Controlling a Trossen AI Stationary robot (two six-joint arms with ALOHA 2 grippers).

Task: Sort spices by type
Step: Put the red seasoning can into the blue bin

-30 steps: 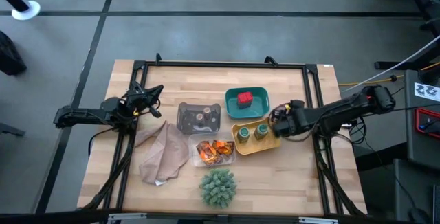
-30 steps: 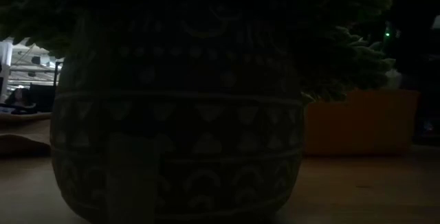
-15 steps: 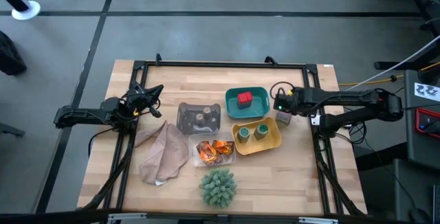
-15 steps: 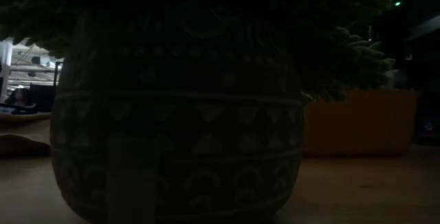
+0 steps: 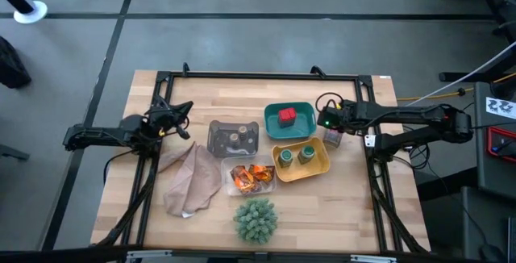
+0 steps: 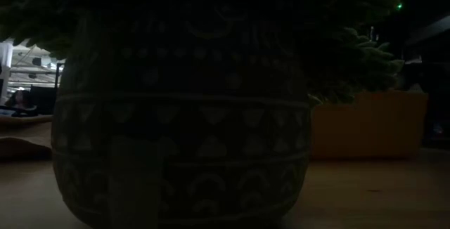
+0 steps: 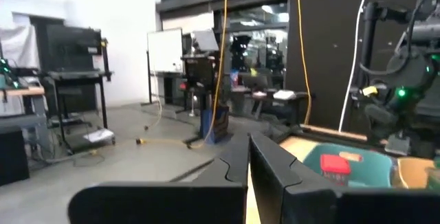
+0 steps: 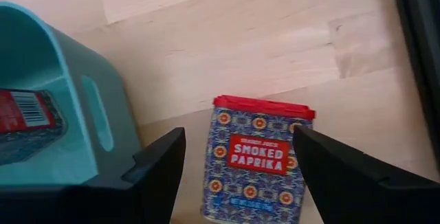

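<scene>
Wood tabletop mostly sorted; my right gripper (image 8: 237, 159) hangs open astride the paprika tin (image 8: 256, 159) beside the teal tray (image 8: 82, 114), lying flat, so I'd descend square before closing.

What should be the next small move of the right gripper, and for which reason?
Probably the right gripper should advance and close on the smoked paprika tin. Its fingers are open on either side of the tin, which lies flat on the table just outside the teal tray. One red tub already lies in that tray, so this tin seems the last unsorted item. The left gripper waits at the table's left side.
</scene>
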